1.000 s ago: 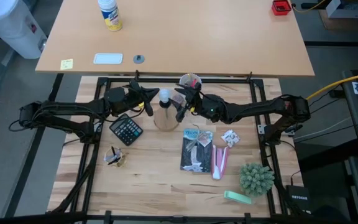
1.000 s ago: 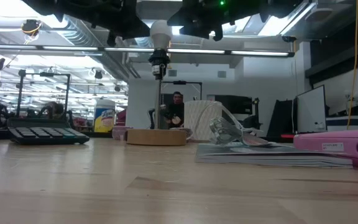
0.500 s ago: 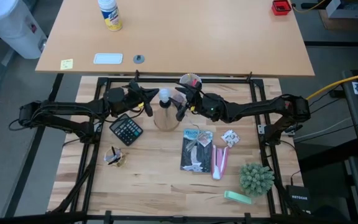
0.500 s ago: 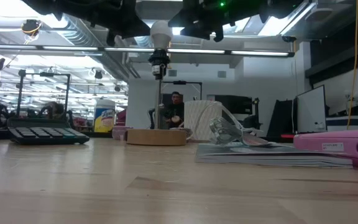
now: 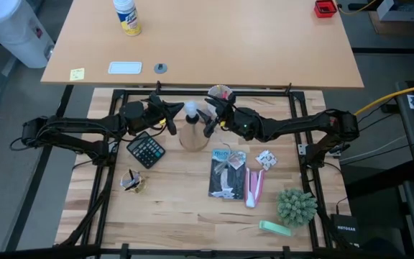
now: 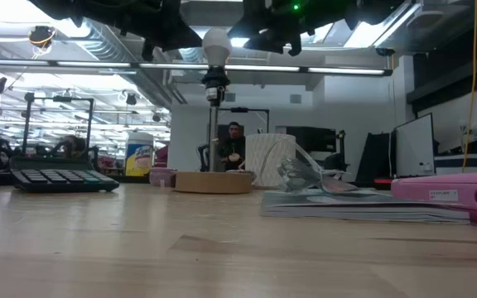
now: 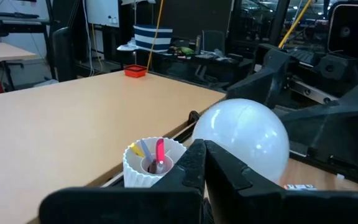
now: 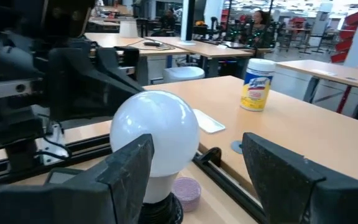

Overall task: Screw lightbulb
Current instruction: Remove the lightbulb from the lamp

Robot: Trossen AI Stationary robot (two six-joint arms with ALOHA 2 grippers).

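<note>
I see the lightbulb [image 5: 190,110] already sitting on top of the black socket post of the wooden stand [image 5: 190,137], near the far middle of my table. In the low view the bulb [image 6: 215,45] stands upright on the post, so I judge that I am in the screwing step, between two turns.

The right gripper [image 5: 211,121] is at 3 o'clock of the bulb. Its fingers [image 8: 132,163] stand wide, with the glass ahead of one fingertip, not between them, and I see no firm contact, so it holds nothing. The left gripper [image 5: 167,117] is at 9 o'clock of the bulb, just beside it, with its fingers [image 7: 219,168] pressed together and empty; it seems only to wait or to steady.

For the next move I think the right gripper must close gently on the widest part of the bulb and rotate the wrist, then release and come back. The grip must be soft, because the glass is smooth and round, and it can slip or tilt in the thread.

Around the stand: a white cup [image 5: 221,93] with red items at 1 o'clock of the bulb, very near the right wrist; a calculator [image 5: 146,150] at 7 o'clock; a magazine [image 5: 228,172] and a pink object [image 5: 255,185] at 5 o'clock; a small green plant [image 5: 297,206] further that way. The cup and the left gripper are the closest obstacles when the wrist rotates.
</note>
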